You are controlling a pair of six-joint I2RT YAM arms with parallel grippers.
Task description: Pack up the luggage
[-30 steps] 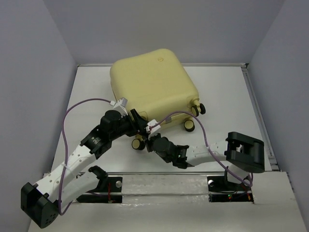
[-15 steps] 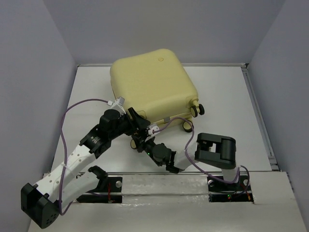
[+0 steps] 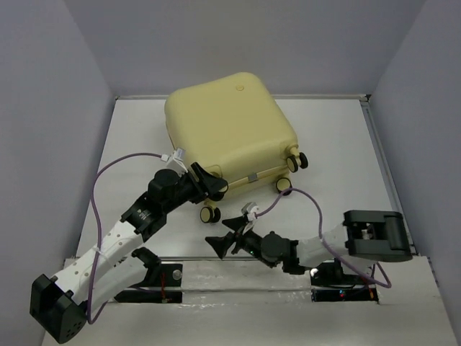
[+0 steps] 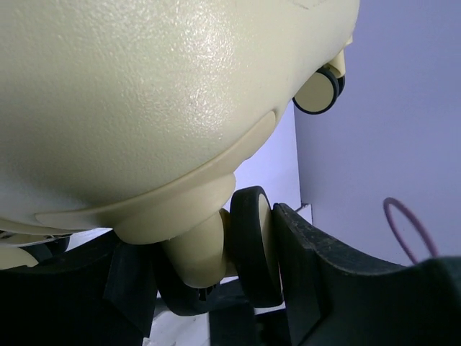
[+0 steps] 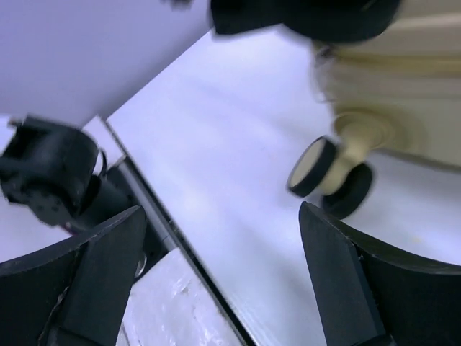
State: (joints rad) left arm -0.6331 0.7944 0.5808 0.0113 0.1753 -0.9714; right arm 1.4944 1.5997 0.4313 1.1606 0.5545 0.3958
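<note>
smooth pale yellow hard-shell luggage [image 3: 227, 126], rounded corners, closed at 12 o'clock on the table [image 3: 331, 144]. left gripper [image 3: 210, 184] part-open, pinching a black-rimmed caster wheel [image 4: 252, 245] — right gripper [image 3: 225, 234] at 6 o'clock, spread wide, empty.

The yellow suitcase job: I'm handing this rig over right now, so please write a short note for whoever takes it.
Left claw: jaws apart around a black-and-cream caster wheel at the corner of the pale yellow hard-shell suitcase nearest the left arm; clamped or not, cannot tell.
Right claw: open, empty, over the white table, apart from the suitcase.
Suitcase: lying flat, toward the table's far side.
Done: lid looks shut; no loose items in view.
Left: probably check the closure, which is not visible from here, then back the left claw off.
</note>
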